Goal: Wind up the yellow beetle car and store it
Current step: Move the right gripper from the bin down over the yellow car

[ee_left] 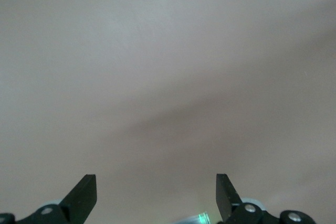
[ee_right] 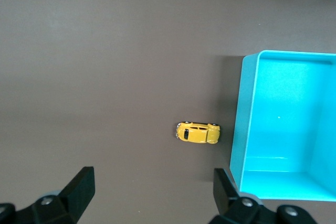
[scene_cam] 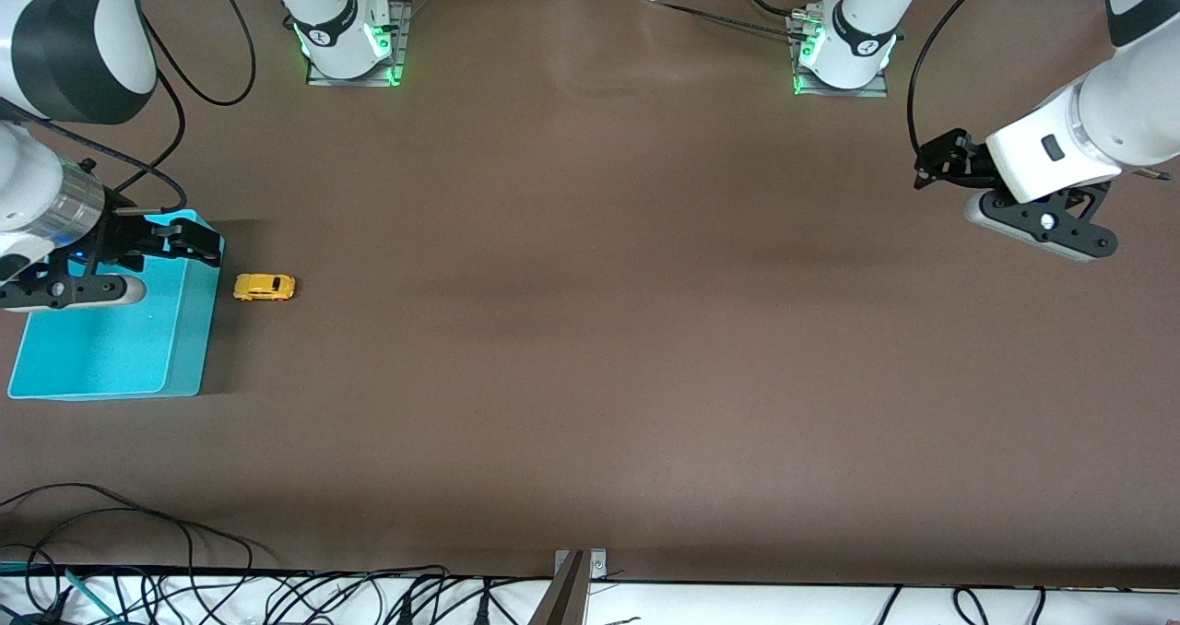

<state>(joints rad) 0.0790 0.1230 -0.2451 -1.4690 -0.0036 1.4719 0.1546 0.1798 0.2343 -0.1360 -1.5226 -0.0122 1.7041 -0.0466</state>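
Observation:
The yellow beetle car (scene_cam: 265, 287) stands on its wheels on the brown table, just beside the turquoise bin (scene_cam: 187, 348), toward the right arm's end. It also shows in the right wrist view (ee_right: 197, 132), next to the bin's wall (ee_right: 251, 124). My right gripper (scene_cam: 189, 241) is open and empty, up in the air over the bin's rim near the car; its jaws (ee_right: 152, 179) stand wide apart. My left gripper (scene_cam: 926, 169) waits open and empty over bare table at the left arm's end, and the left wrist view (ee_left: 156, 187) shows only table.
The bin holds nothing that I can see. Both arm bases (scene_cam: 348, 35) (scene_cam: 843, 49) stand at the table's edge farthest from the front camera. Loose black cables (scene_cam: 120, 533) and a metal bracket (scene_cam: 579, 571) lie at the edge nearest it.

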